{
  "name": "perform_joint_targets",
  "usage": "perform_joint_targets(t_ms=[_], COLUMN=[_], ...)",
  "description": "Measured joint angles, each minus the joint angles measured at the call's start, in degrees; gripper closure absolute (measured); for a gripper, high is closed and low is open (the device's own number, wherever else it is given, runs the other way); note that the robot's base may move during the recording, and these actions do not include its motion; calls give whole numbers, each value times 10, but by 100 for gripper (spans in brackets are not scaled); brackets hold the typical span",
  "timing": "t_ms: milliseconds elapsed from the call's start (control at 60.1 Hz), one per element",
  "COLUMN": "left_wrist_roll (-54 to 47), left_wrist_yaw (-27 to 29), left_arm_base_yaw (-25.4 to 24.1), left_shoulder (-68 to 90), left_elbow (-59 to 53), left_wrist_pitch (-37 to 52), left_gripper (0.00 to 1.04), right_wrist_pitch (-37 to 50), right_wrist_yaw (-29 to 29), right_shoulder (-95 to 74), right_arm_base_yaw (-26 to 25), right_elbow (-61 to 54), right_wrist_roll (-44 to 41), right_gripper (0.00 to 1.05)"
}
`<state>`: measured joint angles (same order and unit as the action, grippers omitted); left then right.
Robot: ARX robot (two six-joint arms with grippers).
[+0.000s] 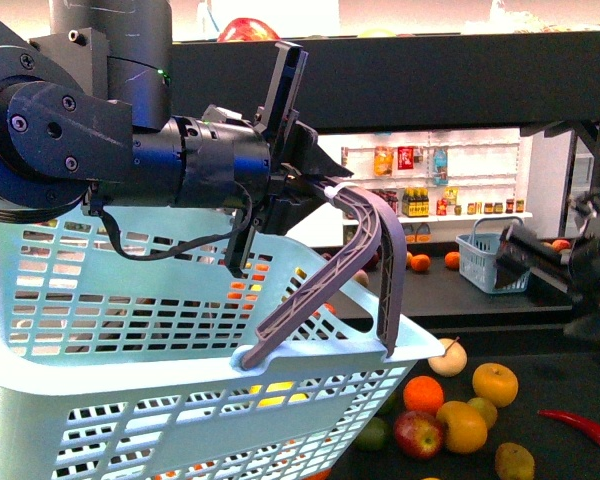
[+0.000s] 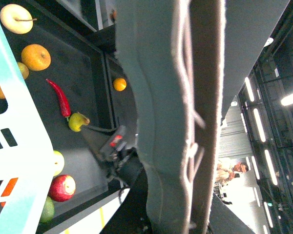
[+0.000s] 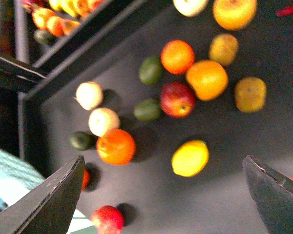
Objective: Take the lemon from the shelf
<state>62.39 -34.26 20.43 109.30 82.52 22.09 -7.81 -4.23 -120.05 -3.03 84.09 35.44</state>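
Left gripper: clamped shut on the grey handle of the pale basket. It carries the basket at 8 o'clock in the front view, most likely so that picked fruit has somewhere to land.
Handle, close up: it fills the middle of the left wrist view, a sign of a tight, near grip.
Right gripper: wide open and empty, its two dark fingers spread on either side of the fruit below and touching nothing.
Lemon: lying on the dark tier of the shelf, between the spread fingers. An orange and a red apple are near it but apart, which leaves the fingers room.
Right arm: blurred at 3 o'clock in the front view, above the fruit heap at 5 o'clock. The lemon cannot be made out for certain from there.
Stage: judged to be the approach, with the grasp not yet made.
Next move: a descent that keeps the lemon centred, then a close.
Risk: smooth and rounded, it may roll off an uneven pinch.
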Motion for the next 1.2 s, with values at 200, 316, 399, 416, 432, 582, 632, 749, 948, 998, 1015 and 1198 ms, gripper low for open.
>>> perform_joint_targets(t_ms=[200,316,399,416,432,582,632,749,948,998,1015,1198], left_wrist_roll=[0,0,0,0,0,0,0,0,0,0,0,0], left_wrist_yaw=[1,0,0,0,0,1,1,0,-1,-2,-2,2], left_arm_base_yaw=[0,0,0,0,0,-1,-1,0,0,0,0,-1], left_shoulder=[0,0,0,0,0,0,0,0,0,0,0,0], left_elbow=[0,0,0,0,0,0,0,0,0,0,0,0], left_wrist_pitch=[0,0,0,0,0,0,0,0,0,0,0,0], left_gripper=[95,95,95,95,95,95,95,95,95,95,95,95], right_wrist_pitch=[15,76,120,128,131,152,146,145,198,197,195,172], right_wrist_yaw=[27,-9,-53,-61,-66,-112,-108,-101,-155,-171,-180,-189], right_shoulder=[-64,-80,-90,-93,-94,-115,-123,-142,-160,-165,-167,-211], right_arm_base_yaw=[34,56,60,60,59,37,28,14,19,20,21,9], right_elbow=[-7,-30,-56,-63,-66,-92,-91,-88,-99,-99,-99,-80], right_wrist_roll=[-1,-59,-128,-146,-161,-277,-295,-325,-472,-522,-551,-828], right_gripper=[7,7,7,7,7,7,7,7,7,7,7,7])
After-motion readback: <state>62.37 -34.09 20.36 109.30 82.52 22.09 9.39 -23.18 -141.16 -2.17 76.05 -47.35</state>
